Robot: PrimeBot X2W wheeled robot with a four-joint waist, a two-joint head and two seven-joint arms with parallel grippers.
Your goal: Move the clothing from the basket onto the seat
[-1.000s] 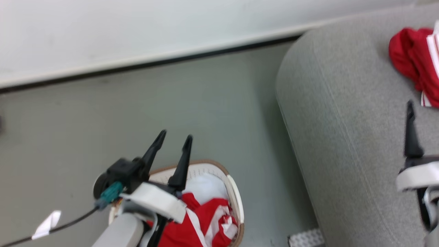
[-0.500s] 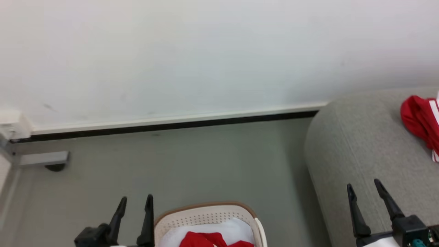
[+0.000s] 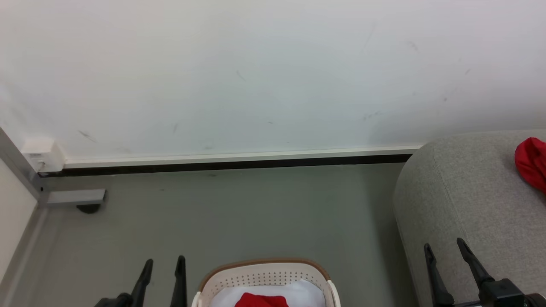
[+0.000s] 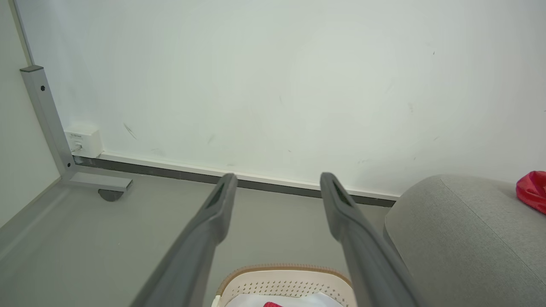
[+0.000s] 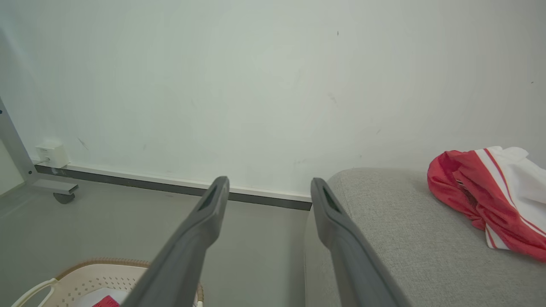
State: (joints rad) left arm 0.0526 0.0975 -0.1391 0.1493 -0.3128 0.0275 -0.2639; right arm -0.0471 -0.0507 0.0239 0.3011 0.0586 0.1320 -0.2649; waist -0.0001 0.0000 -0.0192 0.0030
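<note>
Cream-white perforated plastic with a brown rim makes up the small oval basket, cut off by the bottom centre of the head view and standing on the grey-green floor. Inside it lies soft red and white clothing, a red fold resting on white cloth. The large light grey woven seat with rounded edges takes the lower right of the frame, near the basket with a strip of floor between them. A crumpled red garment lies on top of the seat at the right edge; the right wrist view shows its white stripes and white lining. The left claw rises at the bottom left, just beside the basket, its two dark fingers spread wide and holding nothing. The right claw stands at the lower right in front of the seat's rounded end, equally wide and empty. A white wall with a dark skirting strip spans the upper frame
</note>
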